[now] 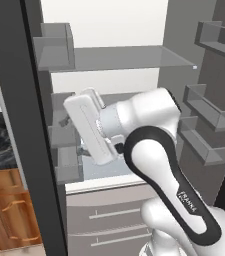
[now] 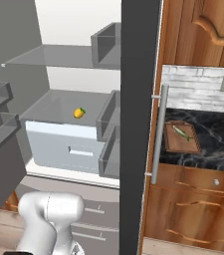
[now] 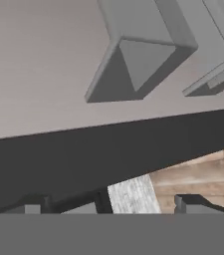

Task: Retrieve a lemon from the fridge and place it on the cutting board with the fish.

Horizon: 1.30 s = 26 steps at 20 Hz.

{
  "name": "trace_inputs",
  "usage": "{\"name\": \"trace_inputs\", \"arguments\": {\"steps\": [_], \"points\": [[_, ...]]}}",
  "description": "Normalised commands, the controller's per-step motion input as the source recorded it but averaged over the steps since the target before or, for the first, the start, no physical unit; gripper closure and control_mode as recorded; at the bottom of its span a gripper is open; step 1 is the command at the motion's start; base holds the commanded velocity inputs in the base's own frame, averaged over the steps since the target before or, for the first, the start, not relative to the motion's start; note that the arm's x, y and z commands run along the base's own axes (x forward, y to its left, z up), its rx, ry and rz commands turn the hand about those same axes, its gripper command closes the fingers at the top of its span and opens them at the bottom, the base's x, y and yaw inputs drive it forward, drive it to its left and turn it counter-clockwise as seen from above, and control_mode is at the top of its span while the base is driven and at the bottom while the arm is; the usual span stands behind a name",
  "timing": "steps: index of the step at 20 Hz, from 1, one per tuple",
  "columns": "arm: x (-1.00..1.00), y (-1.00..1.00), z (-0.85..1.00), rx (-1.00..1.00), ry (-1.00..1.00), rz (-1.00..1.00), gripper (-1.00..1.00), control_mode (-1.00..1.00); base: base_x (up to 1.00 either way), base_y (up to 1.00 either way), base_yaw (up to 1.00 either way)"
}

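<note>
The fridge [image 1: 119, 57] stands open, with grey shelves and door bins. In the right base view the lemon [image 2: 78, 113] lies on a grey shelf of the fridge [image 2: 58, 55], above a pale drawer. Right of the fridge, the cutting board [image 2: 182, 138] sits on the black marbled counter with the fish [image 2: 182, 133] on it. My gripper [image 1: 73, 134] is at the left door's bins, well apart from the lemon. In the hand view the gripper [image 3: 108, 204] is open and holds nothing, facing the door's dark edge and a door bin [image 3: 138, 60].
Door bins [image 1: 211, 112] line the right door, and more bins [image 1: 59, 130] line the left door beside my hand. Bottom drawers [image 1: 109, 220] lie below the shelves. Brown wooden cabinets [image 2: 193, 214] and a silver bar handle [image 2: 159, 134] flank the counter.
</note>
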Motion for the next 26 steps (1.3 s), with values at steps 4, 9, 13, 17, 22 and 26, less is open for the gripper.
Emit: {"name": "trace_inputs", "arguments": {"steps": [4,9,13,17,22,26], "points": [[-0.07,-0.79,0.00,-0.17,0.00,0.00,-1.00,-1.00,0.00,0.00,0.00],[0.07,-0.74,-0.02,-0.37,0.00,-0.01,-1.00,-1.00,0.00,0.00,0.00],[0.17,-0.78,-0.04,-0.54,0.00,-0.01,-1.00,-1.00,0.00,0.00,0.00],[0.22,-0.81,-0.04,-0.56,0.00,0.00,-1.00,-1.00,0.00,0.00,0.00],[0.30,-0.57,-0.69,-0.55,-0.02,0.00,-1.00,-1.00,0.00,0.00,0.00],[0.38,-0.56,-0.95,-0.29,-0.09,0.00,-1.00,-1.00,0.00,0.00,0.00]]}}
